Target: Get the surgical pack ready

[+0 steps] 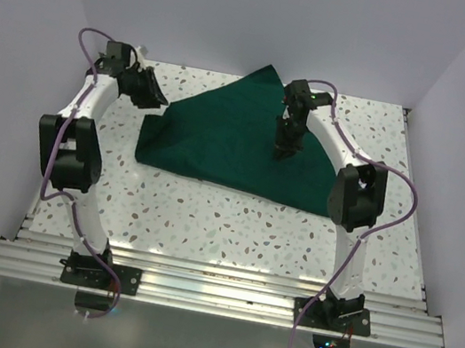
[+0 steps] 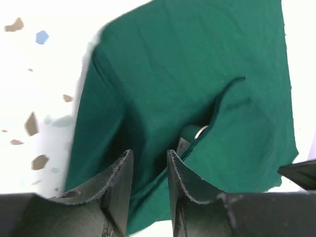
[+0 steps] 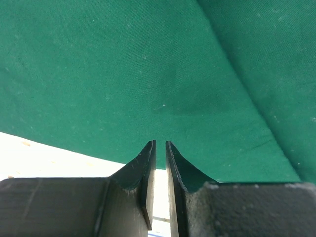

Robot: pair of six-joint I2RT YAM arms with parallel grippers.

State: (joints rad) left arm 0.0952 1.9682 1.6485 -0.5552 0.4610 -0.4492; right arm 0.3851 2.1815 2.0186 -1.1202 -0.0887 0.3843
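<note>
**Green cloth folded on table, both grippers at it**

Top view: the large dark green folded cloth (image 1: pixel 229 142) lay on the far middle of the speckled white terrazzo table (image 1: pixel 207 215). The left gripper (image 1: pixel 152 95) sat at the cloth's left edge. The right gripper (image 1: pixel 288 148) pointed down over its right half.

Left wrist: the left gripper (image 2: pixel 148 165) had its jaws spread a little, nothing pinched, cloth (image 2: pixel 173 64) below. A fold gaped beside the fingers, showing a small shiny metal edge (image 2: pixel 201 132) inside.

Right wrist: the right gripper (image 3: pixel 160 148) had its jaws pressed nearly together with a thin slit between them, gripping nothing. Cloth (image 3: pixel 123 74) filled most of the view, with table (image 3: pixel 49 158) at the near edge.
</note>
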